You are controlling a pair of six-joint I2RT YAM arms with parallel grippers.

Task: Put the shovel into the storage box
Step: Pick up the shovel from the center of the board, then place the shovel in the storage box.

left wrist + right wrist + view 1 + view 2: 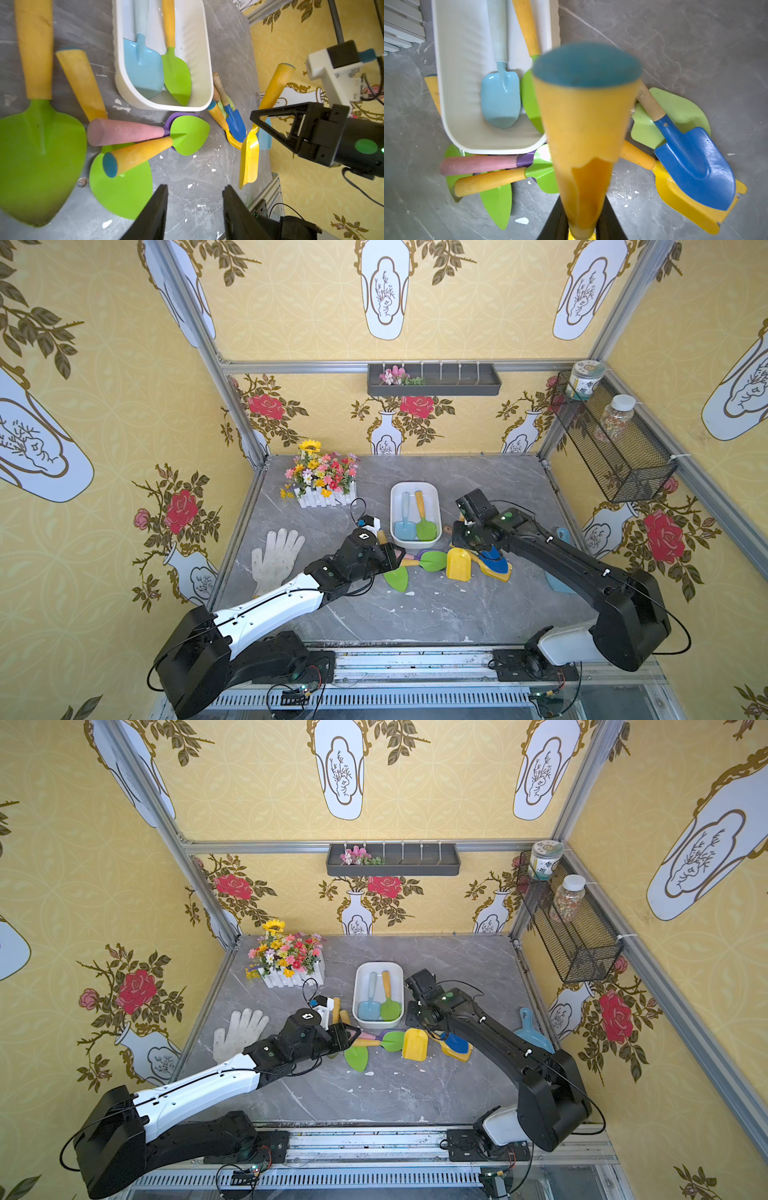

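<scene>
Yellow shovel (pixel 583 124) clamped in the right hand (pixel 583 230), beside the storage box (pixel 452 104); left hand (pixel 195 187) parted, empty.

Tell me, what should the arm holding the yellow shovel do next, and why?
Probably carry it left and back over the white box, then lower and release it. The right end effector is shut on the yellow shovel, which is already held up off the table, high enough to pass over the wall of the white box.
</scene>
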